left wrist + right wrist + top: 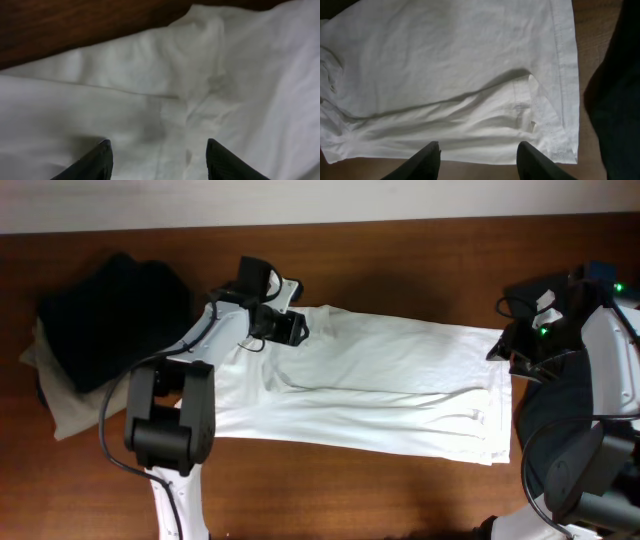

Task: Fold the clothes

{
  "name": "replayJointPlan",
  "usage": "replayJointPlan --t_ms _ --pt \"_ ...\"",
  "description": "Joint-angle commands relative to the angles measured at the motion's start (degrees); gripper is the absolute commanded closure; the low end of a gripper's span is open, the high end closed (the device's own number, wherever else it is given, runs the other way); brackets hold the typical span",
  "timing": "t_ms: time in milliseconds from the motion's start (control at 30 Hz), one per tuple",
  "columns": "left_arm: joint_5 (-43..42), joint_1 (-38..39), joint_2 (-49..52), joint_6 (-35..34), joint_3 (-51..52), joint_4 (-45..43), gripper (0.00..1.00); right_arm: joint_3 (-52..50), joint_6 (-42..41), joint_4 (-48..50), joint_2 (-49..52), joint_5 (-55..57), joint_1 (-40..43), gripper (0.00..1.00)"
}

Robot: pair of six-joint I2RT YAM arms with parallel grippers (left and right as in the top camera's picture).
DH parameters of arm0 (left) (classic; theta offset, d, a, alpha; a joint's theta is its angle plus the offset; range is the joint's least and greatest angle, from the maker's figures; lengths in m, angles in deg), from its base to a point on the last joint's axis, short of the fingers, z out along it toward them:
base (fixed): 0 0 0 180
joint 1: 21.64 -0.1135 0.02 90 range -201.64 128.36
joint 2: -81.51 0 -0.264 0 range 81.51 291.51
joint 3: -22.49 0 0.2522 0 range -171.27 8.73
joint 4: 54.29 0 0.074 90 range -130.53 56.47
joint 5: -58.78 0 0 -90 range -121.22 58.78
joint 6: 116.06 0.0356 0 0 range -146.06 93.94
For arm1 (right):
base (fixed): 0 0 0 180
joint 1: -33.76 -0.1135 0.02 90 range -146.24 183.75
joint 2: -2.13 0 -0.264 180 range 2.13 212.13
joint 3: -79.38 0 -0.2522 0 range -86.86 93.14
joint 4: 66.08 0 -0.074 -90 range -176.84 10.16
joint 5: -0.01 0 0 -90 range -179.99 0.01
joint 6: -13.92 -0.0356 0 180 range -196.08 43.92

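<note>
The white shirt (370, 385) lies folded lengthwise into a long band across the middle of the table. My left gripper (290, 328) is open just above its upper left part; the left wrist view shows wrinkled white cloth (165, 95) between the open fingers (159, 150). My right gripper (505, 345) is open above the shirt's right end; the right wrist view shows the hemmed edge (565, 75) and the open, empty fingers (479, 152). A black garment (110, 315) lies on a beige one (65, 405) at far left. A dark slate-blue garment (560, 405) lies at right.
Bare brown wooden table (400, 260) runs behind the shirt and along the front (350, 490). The arm bases stand at front left (170, 420) and front right (590, 460). A pale wall runs along the far edge.
</note>
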Motion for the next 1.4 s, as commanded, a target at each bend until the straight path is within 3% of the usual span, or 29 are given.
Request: replayJointPlan --t_ms 0,100,133,233,267,400,467,500,667,967,1100,1133,1167,1367 --pt "7.76 2.86 1.25 1.05 -0.15 0.04 0.41 0.74 0.42 -0.02 -0.87 -0.68 0.13 0.46" --pt "16.72 6.67 1.25 4.02 -0.15 1.29 0.45 0.74 0.42 -0.02 -0.87 -0.68 0.13 0.46" --pt "20.65 7.89 1.25 4.02 -0.15 1.33 0.53 0.74 0.42 -0.02 -0.87 -0.68 0.13 0.46" --pt "24.44 8.68 1.22 3.98 -0.68 1.9 0.98 0.74 0.44 -0.07 -0.87 -0.68 0.13 0.46" --pt "24.46 8.57 1.22 3.98 -1.51 2.69 1.0 0.74 0.44 -0.07 -0.87 -0.68 0.13 0.46" --pt "31.58 8.55 1.22 3.98 -15.45 16.9 1.0 0.74 0.46 1.01 -0.87 -0.02 0.13 0.46" --pt "37.88 8.52 1.22 3.98 -22.43 24.81 1.0 0.74 0.44 5.9 -0.87 -0.02 0.17 0.46" --pt "40.33 8.46 1.22 3.98 -24.92 27.63 1.0 0.74 0.44 10.97 -0.87 -0.02 0.17 0.41" --pt "40.76 6.43 1.22 2.82 -27.82 33.14 1.0 0.72 0.42 31.41 4.44 3.69 0.13 0.41" --pt "40.7 4.68 1.22 0.22 -27.82 36.5 1.0 0.72 -0.04 40.61 26.08 4.31 0.09 0.46" --pt "40.72 3.26 1.22 -1.42 -27.82 36.61 1.0 0.72 -0.02 37.22 26.36 4.5 0.13 0.62" --pt "40.37 2.34 1.22 -2.62 -27.82 37.2 1.0 0.76 0.17 34.91 26.25 4.48 0.13 0.71" --pt "39.43 1.79 1.22 -2.78 -27.82 37.42 1.0 0.76 0.17 33.99 26.08 4.48 0.2 0.93" --pt "34.4 -0.96 1.22 -2.78 -27.82 37.46 1.0 2.27 0.15 33.09 13.7 4.44 0.24 0.96"
